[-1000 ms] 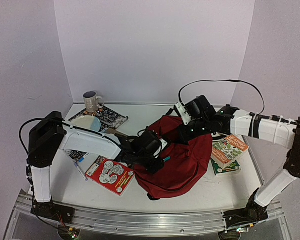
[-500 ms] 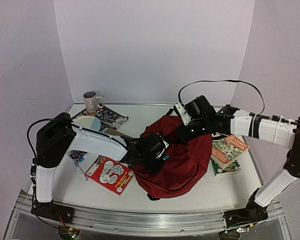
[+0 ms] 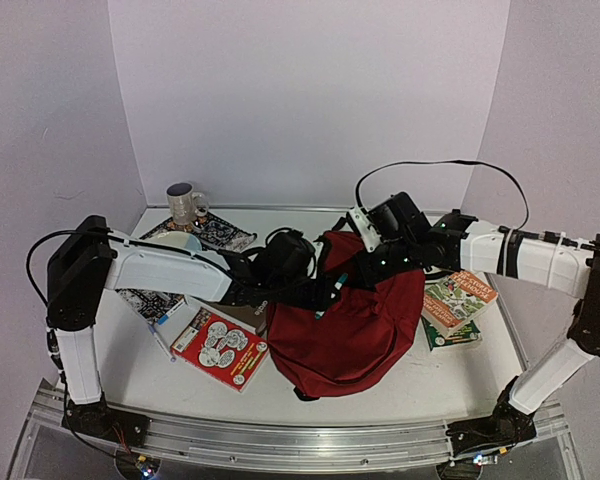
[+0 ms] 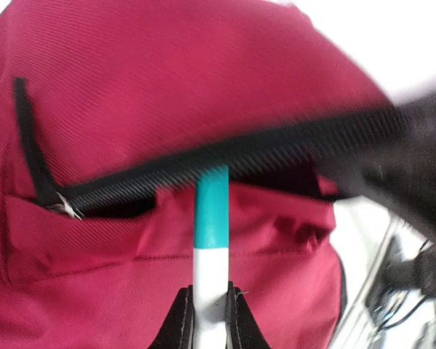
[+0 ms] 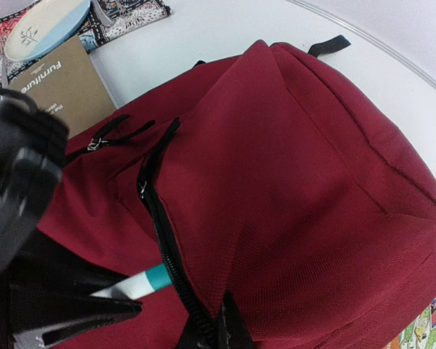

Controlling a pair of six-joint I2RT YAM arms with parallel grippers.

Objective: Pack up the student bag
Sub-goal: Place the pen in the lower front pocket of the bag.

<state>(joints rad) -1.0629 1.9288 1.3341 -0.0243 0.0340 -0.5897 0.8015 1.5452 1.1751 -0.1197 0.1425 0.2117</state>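
L hand (image 4: pixel 208 323) is clamped on a marker (image 4: pixel 211 218): white barrel, teal cap, cap end fwd. Fingers (image 4: pixel 180 329) pinch the barrel low, so most of its length sticks out in front. That gives reach into the slot w/o the hand fouling the fabric. Cap tip sits right at the black zip edge (image 4: pixel 225 156) of the student bag (image 4: pixel 167 80). Can't tell if it's actually inside, wrist view is blurred there.

R hand (image 5: pixel 216 327) is closed on the bag's zip edge, at the near end of the opening. Reads as a spreader: it lifts one lip so the pocket mouth gapes instead of lying shut. Soft fabric, so w/o that pinch the slot would prob collapse.

Bag lies mid-counter (image 3: pixel 430 378) between the two arms, zip slot on its left half, hence the marker is presented from that side.

Step, my read: insert marker into the zip pocket. Early in the task imo, lots is unpacked around it:
- red cartoon-cover book (image 3: pixel 220 348), just left of the bag
- brown book (image 5: pixel 58 80), beside the red one
- book stack (image 3: pixel 458 300), just beside the bag on the right
- pale blue plate (image 3: pixel 175 245) and mug (image 3: pixel 185 203), back-left

Risk: cap snags on the zip teeth. Let go only once the barrel is well past the lip.
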